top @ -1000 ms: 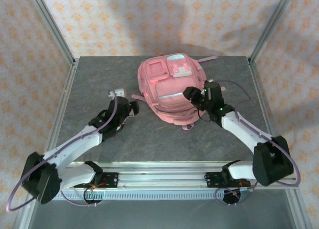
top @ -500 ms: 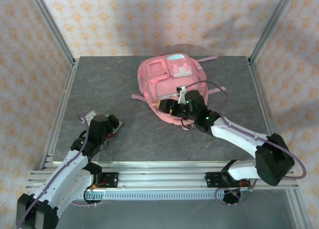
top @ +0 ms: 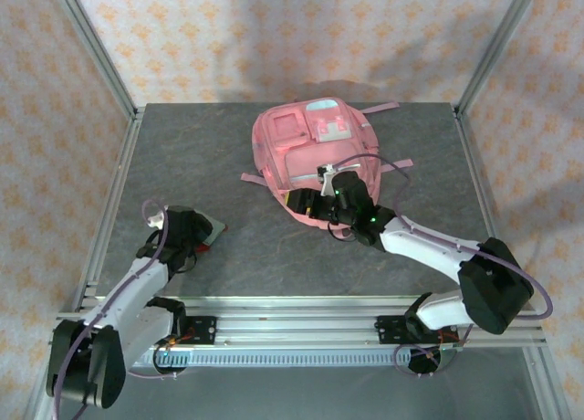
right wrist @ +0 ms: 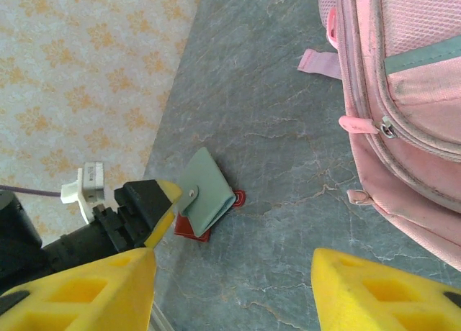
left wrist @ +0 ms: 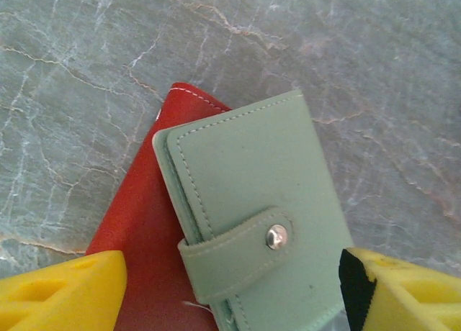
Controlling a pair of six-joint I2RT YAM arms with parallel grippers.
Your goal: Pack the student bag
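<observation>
- Student bag (top: 306,151): lies flat, front up, upper centre of the top view, on the grey table (top: 182,155). It's also at the upper right of the R wrist view (right wrist: 410,79).
- Bag zips: the run w/ the pull tab in the R wrist view looks shut. Can't tell from the top view if any pocket is open. No contents seen inside.
- R gripper (top: 308,201): at the bag's lower front edge, mid frame. Yellow fingers (right wrist: 79,288) spread wide at the bottom of its own view, nothing btwn them, so jaws open and empty.
- Green wallet (left wrist: 259,223): mint, snap strap, closed. Lies on top of a red card holder (left wrist: 144,237), both flat on the table at lower left of the top view, well apart from the bag.
- L gripper (left wrist: 230,306): low over the pair, one finger on each side of the green wallet. Jaws open, not clamped on it. Contact w/ the wallet can't be told.
- Progress (judgement): early. Wallet + red holder not yet packed, no grasp made yet.
- Left to do (judgement): close on the wallet, carry it up-right to the bag, get a pocket open (prob the R arm's job), put items in, zip.
</observation>
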